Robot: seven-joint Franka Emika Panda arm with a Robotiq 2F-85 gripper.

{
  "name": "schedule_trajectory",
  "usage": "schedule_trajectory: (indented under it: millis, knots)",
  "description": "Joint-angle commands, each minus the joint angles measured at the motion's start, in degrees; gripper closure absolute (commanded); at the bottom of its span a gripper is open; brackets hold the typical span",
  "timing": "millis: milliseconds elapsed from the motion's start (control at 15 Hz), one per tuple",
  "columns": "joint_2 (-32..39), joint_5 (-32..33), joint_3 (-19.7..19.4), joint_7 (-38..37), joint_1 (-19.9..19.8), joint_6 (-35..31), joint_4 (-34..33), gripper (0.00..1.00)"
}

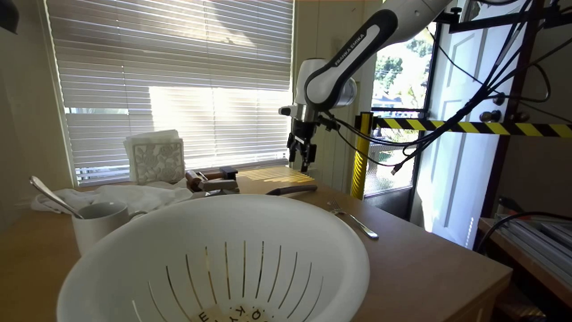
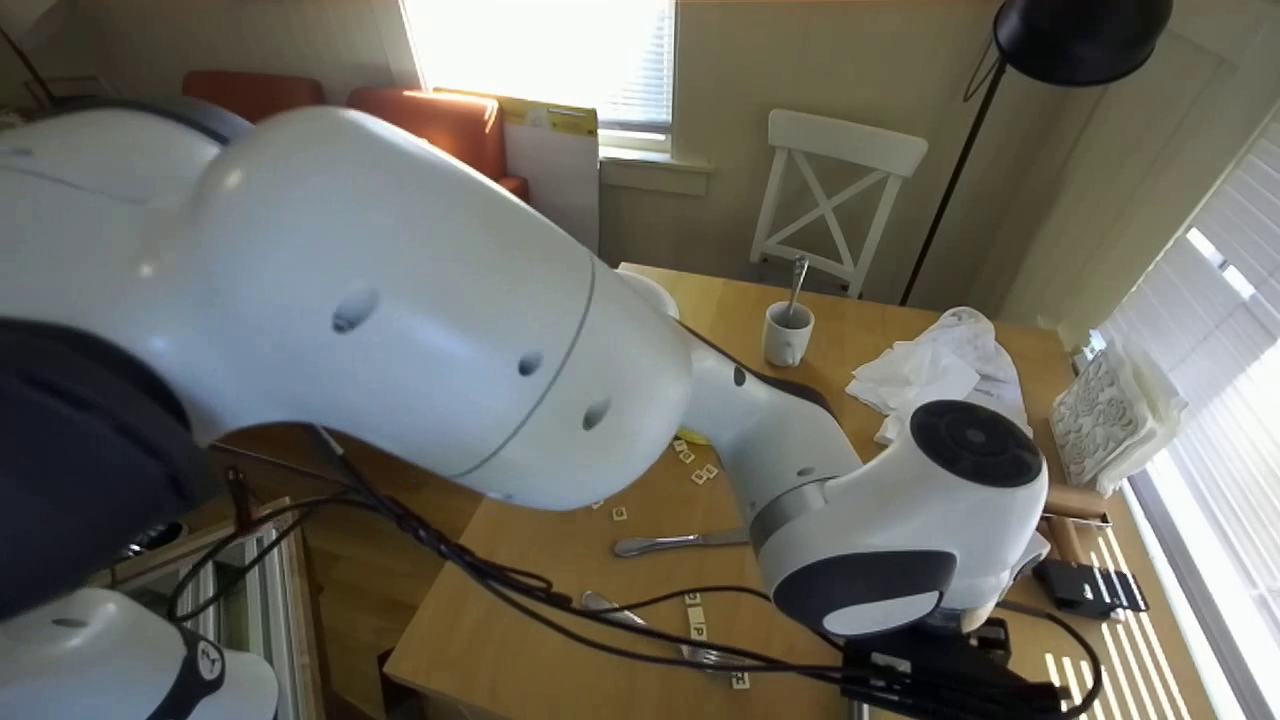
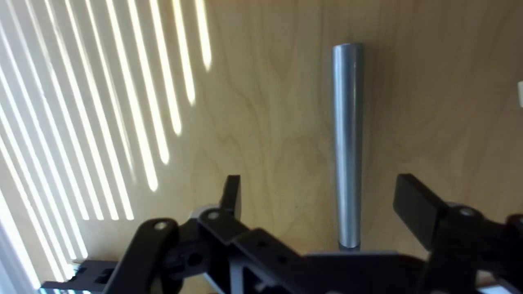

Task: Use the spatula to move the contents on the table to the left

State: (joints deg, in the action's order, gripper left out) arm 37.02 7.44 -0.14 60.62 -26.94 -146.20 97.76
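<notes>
Hovering a black two-fingered gripper [image 3: 320,198] over the large light brown wooden table [image 1: 429,268], spreading both fingers [image 3: 414,206] wide apart and gripping zilch. Spotting the slim spatula [image 3: 348,143] on the table in the wrist view, just its silvery cylindrical metal handle, lying in the space between the fingers but touching neither. Losing its lower end behind the gripper, so not making out the head. Also catching bright sun stripes [image 3: 131,102] to the left of it. Seeing a big round white slotted colander [image 1: 250,214] up front in an exterior view, holding a few pale letter tiles [image 1: 240,312], with a shiny metal fork [image 1: 359,224] off to its right. Getting more small square cream tiles [image 2: 698,632] on the table in an exterior view, some near a silvery metal knife [image 2: 665,545] running behind the white robot arm [image 2: 450,320]. Noticing a white mug [image 2: 786,345] in both exterior views, holding a silvery spoon [image 2: 797,282].
</notes>
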Motion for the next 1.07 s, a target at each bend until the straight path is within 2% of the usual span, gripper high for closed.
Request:
schedule_trajectory:
  millis: [0,200,467,667,867,933,1000]
  knots:
    - [-8.31,-1.18,-4.82,-10.64,5.24,7.82,5.39,0.00]
    - [-14.02,-1.85,-5.59,-19.89,7.81,13.38,9.78,0.00]
    - [-23.82,-1.28,-6.43,-32.85,10.52,16.98,21.78,0.00]
    - [-30.48,-4.52,-6.88,-37.57,10.30,18.76,30.91,0.00]
    - [-37.70,-11.76,-8.12,-37.03,9.97,19.30,40.90,0.00]
    - [-30.59,-7.98,-8.54,-36.45,11.10,19.29,32.94,0.00]
    - [-32.03,-8.28,-8.98,-36.39,11.19,19.25,34.91,0.00]
